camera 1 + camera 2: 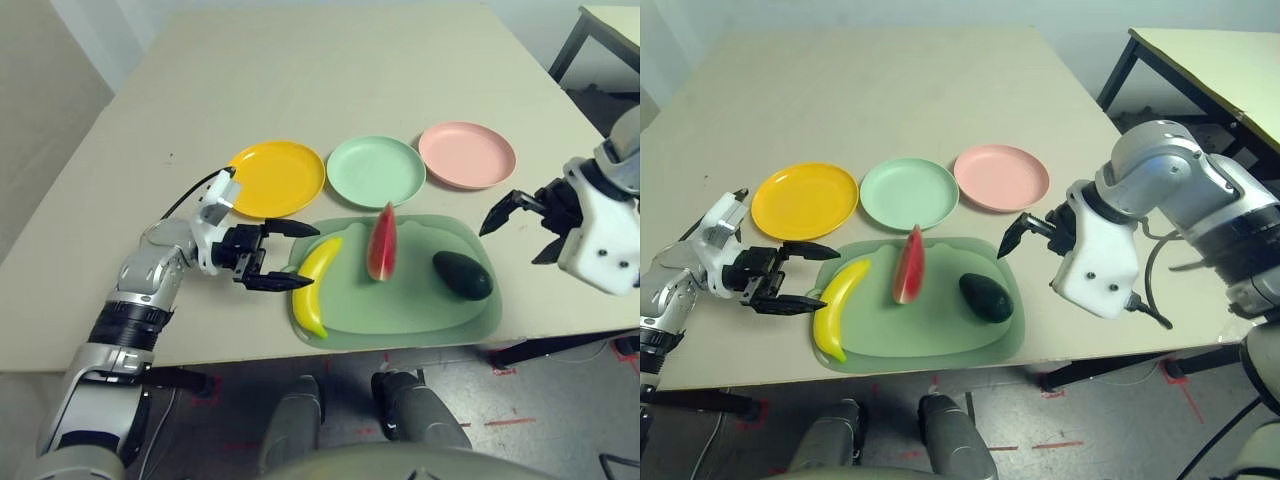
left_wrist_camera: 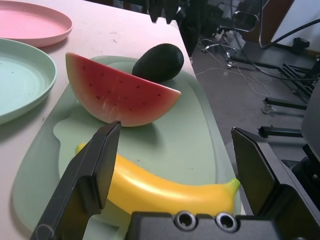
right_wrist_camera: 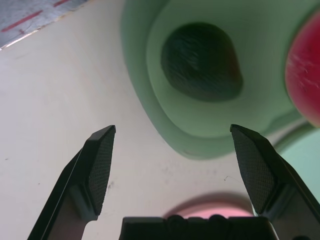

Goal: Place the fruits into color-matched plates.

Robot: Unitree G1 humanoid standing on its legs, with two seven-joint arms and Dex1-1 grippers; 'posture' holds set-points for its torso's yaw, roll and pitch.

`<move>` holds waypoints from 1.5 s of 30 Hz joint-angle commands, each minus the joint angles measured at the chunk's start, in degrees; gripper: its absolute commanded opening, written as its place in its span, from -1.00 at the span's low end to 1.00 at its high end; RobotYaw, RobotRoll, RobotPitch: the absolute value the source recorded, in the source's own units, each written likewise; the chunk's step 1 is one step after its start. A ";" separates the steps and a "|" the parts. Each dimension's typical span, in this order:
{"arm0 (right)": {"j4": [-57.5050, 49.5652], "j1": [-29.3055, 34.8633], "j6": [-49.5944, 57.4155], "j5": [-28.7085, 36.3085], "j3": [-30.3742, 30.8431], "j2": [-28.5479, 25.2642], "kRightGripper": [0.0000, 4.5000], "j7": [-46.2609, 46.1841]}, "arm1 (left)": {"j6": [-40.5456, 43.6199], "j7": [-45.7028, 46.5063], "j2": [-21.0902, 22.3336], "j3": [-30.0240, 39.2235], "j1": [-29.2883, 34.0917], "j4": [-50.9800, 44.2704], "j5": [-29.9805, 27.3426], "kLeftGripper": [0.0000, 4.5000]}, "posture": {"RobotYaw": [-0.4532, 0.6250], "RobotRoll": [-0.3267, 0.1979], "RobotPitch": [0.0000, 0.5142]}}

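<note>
On the light green mat (image 1: pixel 420 310) lie three fruits: a yellow banana (image 1: pixel 316 283) at its left, a red watermelon wedge (image 1: pixel 383 243) standing on its rind in the middle, and a dark avocado (image 1: pixel 462 274) at its right. Behind the mat sit the yellow-orange plate (image 1: pixel 277 177), the mint plate (image 1: pixel 375 170) and the pink plate (image 1: pixel 467 154), all bare. My left gripper (image 1: pixel 292 257) is open just left of the banana, fingers either side of its near part (image 2: pixel 170 192). My right gripper (image 1: pixel 522 228) hangs open above the table, right of the avocado (image 3: pixel 200 62).
The table's front edge runs just below the mat. A second table (image 1: pixel 1210 50) stands at the far right, with cables and chair bases on the floor beyond the edge.
</note>
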 commanded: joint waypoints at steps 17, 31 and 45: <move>4.73 -2.71 -8.88 0.01 5.44 10.58 0.99 0.22 | 4.11 3.41 2.22 3.50 4.56 -7.15 0.64 1.00 | -0.03 0.25 -0.41; 3.83 -2.73 -6.68 2.61 9.08 10.54 0.99 0.22 | 4.02 4.18 3.12 4.86 4.91 -7.84 0.72 1.00 | 0.03 0.25 -0.41; -10.08 0.88 15.91 5.91 7.85 4.97 0.99 0.22 | 4.29 3.06 4.15 5.19 3.12 -7.08 1.40 1.00 | 0.02 0.25 -0.42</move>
